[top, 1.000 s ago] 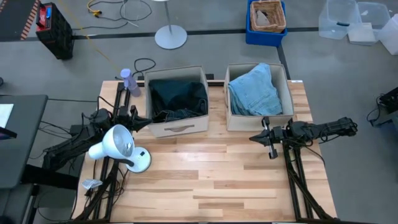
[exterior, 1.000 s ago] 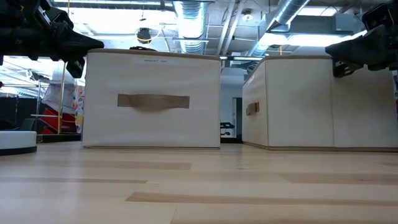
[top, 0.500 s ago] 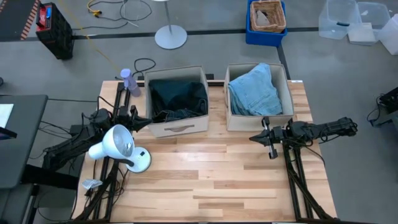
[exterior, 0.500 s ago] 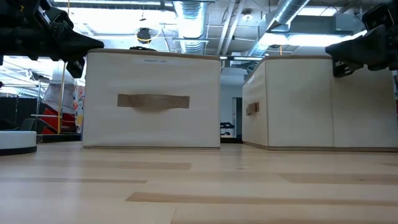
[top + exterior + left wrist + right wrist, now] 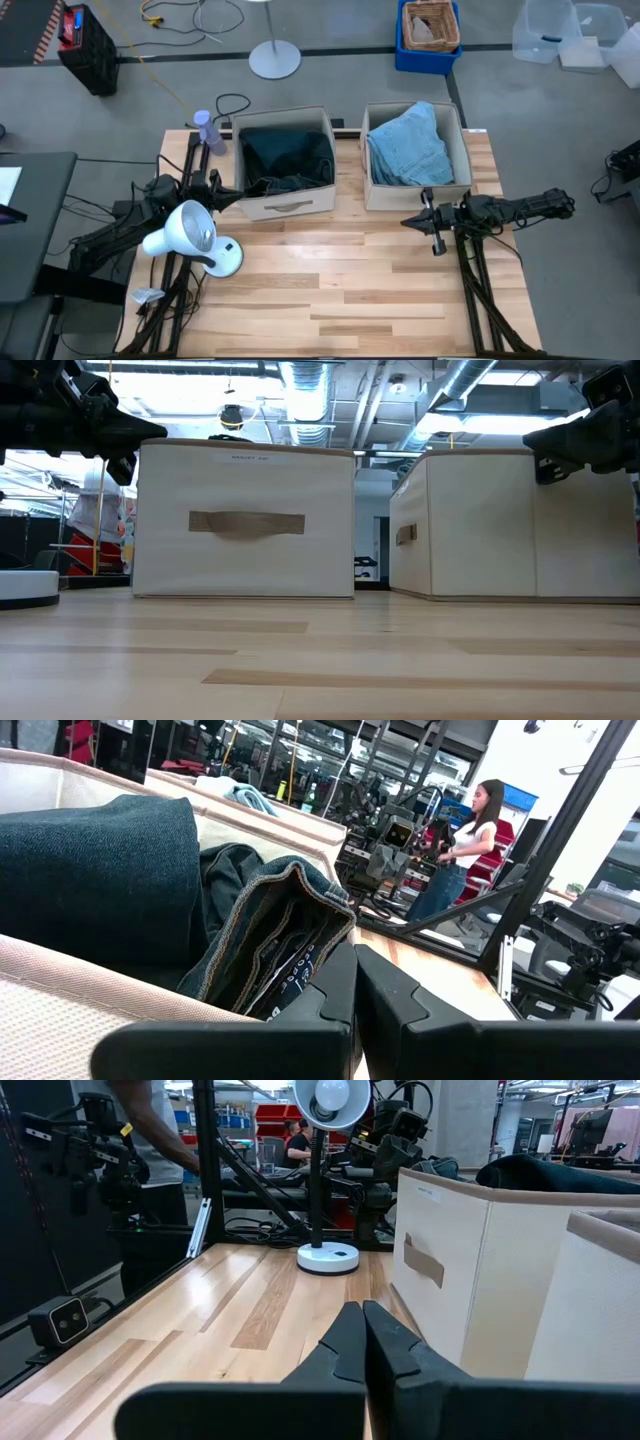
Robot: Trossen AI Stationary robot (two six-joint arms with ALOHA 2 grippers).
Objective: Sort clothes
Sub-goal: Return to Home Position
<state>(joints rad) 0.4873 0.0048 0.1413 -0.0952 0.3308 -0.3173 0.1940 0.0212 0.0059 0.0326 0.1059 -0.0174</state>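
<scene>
At 11 o'clock on the light wooden table (image 5: pixel 350 290), high view: left beige fabric box (image 5: pixel 287 206) with a tan pull-strap on its front wall. Contents: dark green-black jeans (image 5: pixel 285 184), waistband toward the front wall, and folded dark blue denim behind them. A plain black cloth piece cannot be told apart from this dark heap.

At 1 o'clock: right beige fabric box (image 5: pixel 392 197). Contents: light blue denim jeans (image 5: pixel 408 150), loosely piled and filling the box.

At 9 o'clock, just beside the left box's front corner: left gripper (image 5: pixel 238 198). Its fingers are pressed flat together with nothing between them, as the left wrist view shows.

At 3 o'clock, in front of the right box and apart from it: right gripper (image 5: pixel 406 221). Its fingers are likewise closed on each other, nothing held.

At 8 o'clock: white desk lamp with a round base (image 5: pixel 190 238); not part of the job.

Status: no garment shows on the bare boards in any view. Every piece that can be seen sits inside a box, dark items left, light denim right. Sorting is judged complete, or very nearly so. Outstanding, by appearance: only parking the two arms, which sit at the table's sides carrying nothing. Unverified: the black cloth's whereabouts.
</scene>
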